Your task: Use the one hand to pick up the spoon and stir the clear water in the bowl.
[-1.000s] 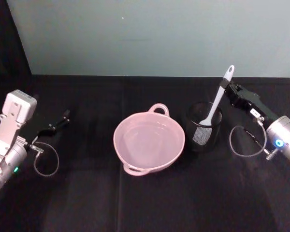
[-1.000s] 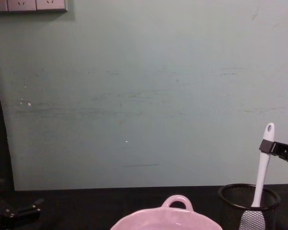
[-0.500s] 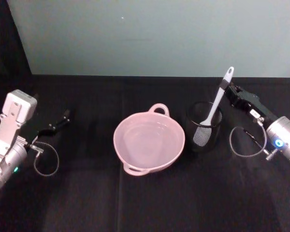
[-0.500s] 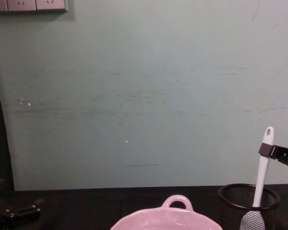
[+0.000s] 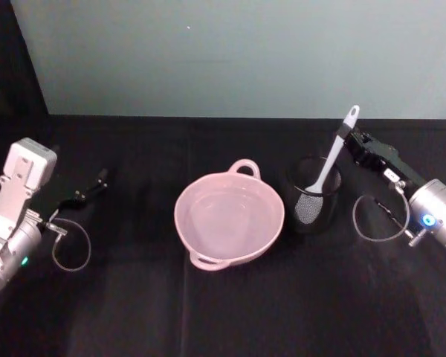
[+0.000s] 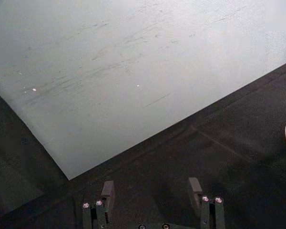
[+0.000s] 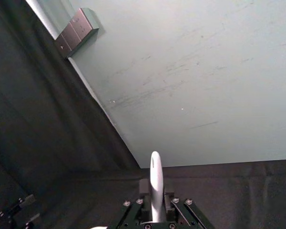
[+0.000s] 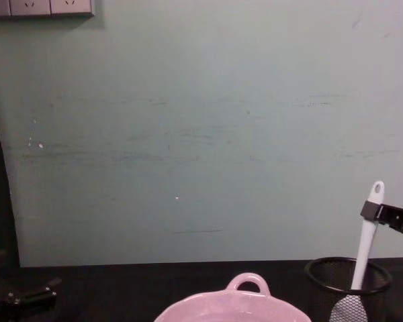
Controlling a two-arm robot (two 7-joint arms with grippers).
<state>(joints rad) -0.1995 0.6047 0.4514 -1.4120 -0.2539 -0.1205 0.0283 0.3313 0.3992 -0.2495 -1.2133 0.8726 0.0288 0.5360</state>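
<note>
A pale green wall (image 5: 238, 56) rises behind the black cloth-covered surface (image 5: 230, 297), with a strip of grey wall sockets (image 8: 40, 7) at its upper left in the chest view. Near the middle of the surface sits the pink bowl (image 5: 229, 217), one loop handle toward the wall and another toward the robot; the clear water (image 5: 227, 219) in it shows only as faint glints on the glossy inside. Just beside the bowl, on the robot's right, stands a black mesh cup (image 5: 313, 195), close to the bowl though whether they touch cannot be told. The white spoon (image 5: 328, 165) stands in that cup, its broad head down behind the mesh and its slim handle leaning up and away toward the wall, the oval hole at the tip clear of the rim. The right tool (image 5: 348, 139) reaches in from the right side and is clamped on the spoon's handle just below the holed tip; in the right wrist view the handle rises straight between its two black fingers (image 7: 144, 187). A grey cable (image 5: 373, 217) loops beside its silver wrist. The left tool (image 5: 95, 182) is parked low over the surface on the far left, well apart from the bowl, its fingers (image 6: 108, 190) standing apart with nothing between them.
</note>
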